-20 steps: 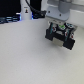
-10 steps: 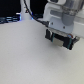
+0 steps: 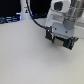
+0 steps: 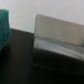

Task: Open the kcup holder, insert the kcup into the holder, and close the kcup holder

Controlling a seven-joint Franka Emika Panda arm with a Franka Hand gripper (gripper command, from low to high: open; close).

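Note:
In the exterior view my gripper (image 3: pixel 60 41) hangs under the white arm at the upper right, low over the white table (image 3: pixel 30 60). Its dark fingers merge with a dark shape beneath them, so I cannot tell if they are open or shut. The wrist view is blurred. It shows a grey handle-like panel (image 4: pixel 57 31) on a black surface (image 4: pixel 20 60), which looks like the front of the kcup holder seen from very close. One of my fingers shows in that view. The kcup is out of view.
My teal finger pad shows beside the black surface in the wrist view. Dark equipment (image 3: pixel 10 19) and a black cable (image 3: pixel 35 20) lie at the back on the exterior view's left.
The gripper has shifted slightly downward and stays at about the same spot. Nothing else has visibly moved.

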